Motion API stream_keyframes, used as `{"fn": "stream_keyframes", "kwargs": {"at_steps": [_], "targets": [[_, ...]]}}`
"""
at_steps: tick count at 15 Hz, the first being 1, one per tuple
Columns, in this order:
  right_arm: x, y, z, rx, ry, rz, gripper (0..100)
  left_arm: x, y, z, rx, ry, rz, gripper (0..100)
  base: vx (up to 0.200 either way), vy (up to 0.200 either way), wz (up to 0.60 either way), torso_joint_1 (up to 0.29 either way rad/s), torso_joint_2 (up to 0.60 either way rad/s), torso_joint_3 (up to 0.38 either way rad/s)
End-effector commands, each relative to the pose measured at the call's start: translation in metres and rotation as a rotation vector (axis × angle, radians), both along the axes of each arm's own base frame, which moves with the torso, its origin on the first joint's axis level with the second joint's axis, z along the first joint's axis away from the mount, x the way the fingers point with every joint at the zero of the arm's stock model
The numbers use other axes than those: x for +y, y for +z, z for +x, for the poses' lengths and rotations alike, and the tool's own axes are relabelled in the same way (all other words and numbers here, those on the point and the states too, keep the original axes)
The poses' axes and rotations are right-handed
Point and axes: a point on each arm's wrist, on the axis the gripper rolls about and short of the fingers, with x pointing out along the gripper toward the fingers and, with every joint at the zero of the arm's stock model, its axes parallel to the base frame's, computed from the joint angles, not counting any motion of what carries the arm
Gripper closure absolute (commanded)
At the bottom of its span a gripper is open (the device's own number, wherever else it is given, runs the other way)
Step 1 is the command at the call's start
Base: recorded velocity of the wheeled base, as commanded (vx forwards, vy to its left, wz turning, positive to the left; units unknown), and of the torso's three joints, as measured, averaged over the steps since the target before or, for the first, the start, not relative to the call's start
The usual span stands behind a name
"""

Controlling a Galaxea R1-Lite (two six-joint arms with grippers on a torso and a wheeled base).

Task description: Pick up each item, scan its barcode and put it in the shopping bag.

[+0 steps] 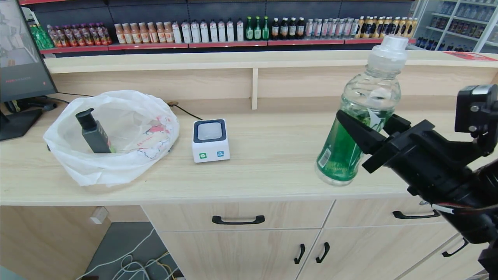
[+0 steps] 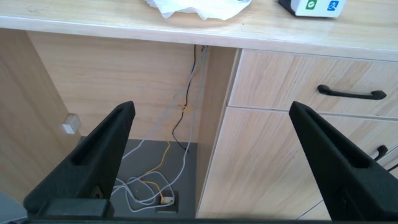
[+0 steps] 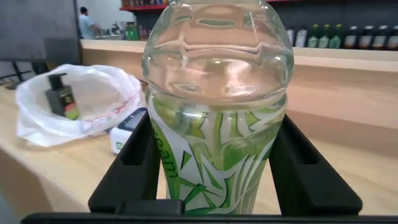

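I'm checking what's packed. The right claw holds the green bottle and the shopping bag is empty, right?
Not quite. The shopping bag is not empty: the head view shows a dark pump bottle standing in it. The right claw does hold the green bottle.

Only part of a word, "eam", on the green bottle's label is clear enough to read. The green bottle (image 1: 352, 144), over the counter (image 1: 272, 171) near its right front edge, carries a barcode (image 1: 324, 157) low on its label. The white scanner (image 1: 210, 140) at mid-counter shows a green icon (image 1: 202, 156) and a blue icon (image 1: 220, 154) on its front, and the shopping bag (image 1: 128, 167) towards the left end bears blurred red print.
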Motion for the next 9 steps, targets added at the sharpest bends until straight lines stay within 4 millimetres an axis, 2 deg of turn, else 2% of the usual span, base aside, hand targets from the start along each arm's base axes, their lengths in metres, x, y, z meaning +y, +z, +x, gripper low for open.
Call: {"fn": "stream_keyframes", "kwargs": {"at_steps": [1,2,9], "targets": [[-0.006,0.001,0.01,-0.012,-0.065,-0.006,100,0.0,0.0,0.0,0.0,0.001,0.0,0,0.0,0.0,0.0,0.0,0.0,0.0],[-0.005,0.005,0.018,-0.034,-0.097,0.001,100,0.0,0.0,0.0,0.0,0.001,0.0,0,0.0,0.0,0.0,0.0,0.0,0.0],[-0.005,0.013,0.031,-0.06,-0.194,0.038,100,0.0,0.0,0.0,0.0,0.001,0.001,0,0.0,0.0,0.0,0.0,0.0,0.0]]}}
